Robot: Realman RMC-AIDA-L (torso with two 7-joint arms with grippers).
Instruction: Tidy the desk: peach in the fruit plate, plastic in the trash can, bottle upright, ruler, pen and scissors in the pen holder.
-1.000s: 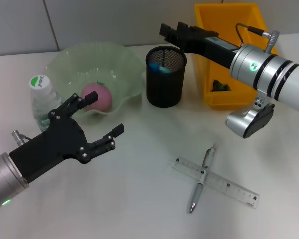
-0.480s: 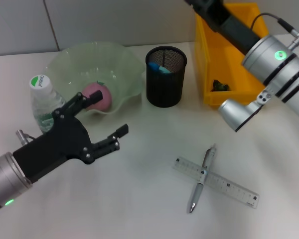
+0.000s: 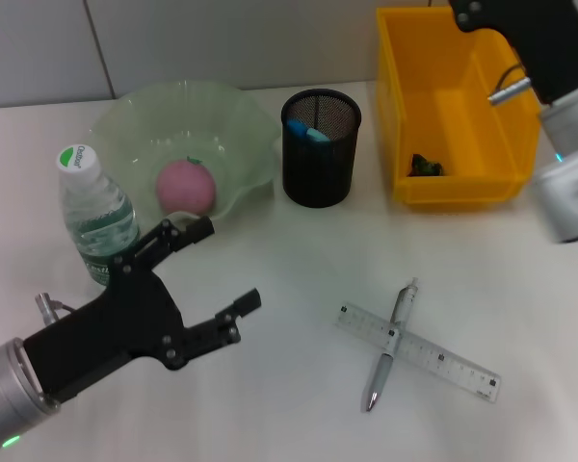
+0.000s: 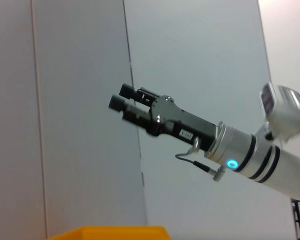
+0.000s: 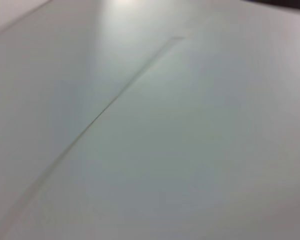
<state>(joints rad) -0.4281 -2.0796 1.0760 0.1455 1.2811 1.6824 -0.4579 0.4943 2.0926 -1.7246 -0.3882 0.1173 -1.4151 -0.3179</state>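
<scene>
Left gripper (image 3: 204, 272) hovers above the desk (image 3: 270, 404), fingers spread wide, holding nothing; right gripper (image 4: 124, 101) is raised high, its fingers partly open and empty. Pen (image 3: 389, 343) lies across ruler (image 3: 419, 352).

Head view's top edge cuts off the right hand (image 4: 126, 102).
</scene>
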